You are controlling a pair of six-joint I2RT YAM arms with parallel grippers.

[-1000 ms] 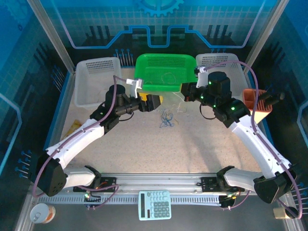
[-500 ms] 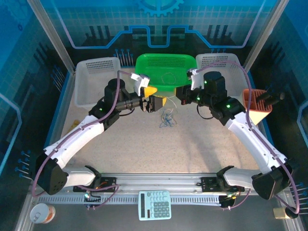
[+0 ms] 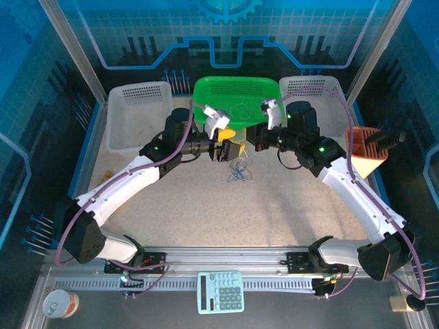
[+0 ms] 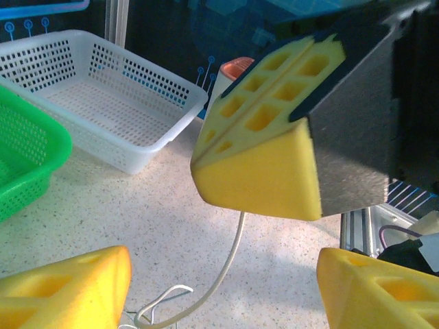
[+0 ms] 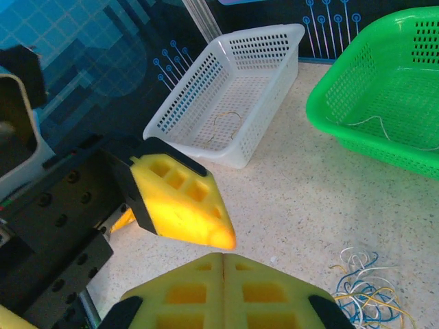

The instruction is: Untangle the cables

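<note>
Nearest you, one pale green calculator (image 3: pixel 221 291) lies in front of the metal rail (image 3: pixel 226 255), with one small can (image 3: pixel 57 303) off to its left. Your two arms reach from the rail over the speckled table (image 3: pixel 206 212). Mid-table, one tangle of cables (image 3: pixel 238 170), blue, white and yellow, lies just on your side of the two grippers. Your left gripper (image 4: pixel 223 301) stands spread, its yellow fingers (image 4: pixel 65 288) on either side of a whitish cable (image 4: pixel 235 253) without touching it. Your right gripper (image 5: pixel 223 264) is pressed together, and that cable climbs from the table to the underside of its pads, apparently pinched there. The two grippers sit tip to tip, just beside each other. Behind them stand three baskets: one green basket (image 3: pixel 236 82) in the middle holding one loose cable (image 5: pixel 377 123), one white basket (image 3: pixel 140 86) to the left holding one thin wire (image 5: pixel 226 123), and a second white basket (image 3: pixel 302 81) to the right. One orange holder (image 3: pixel 362 144) stands at the right edge. Against a second ago, both grippers have swung inward and closed the gap between them, the left one has moved toward the right one, and the tangle has stayed put.
</note>
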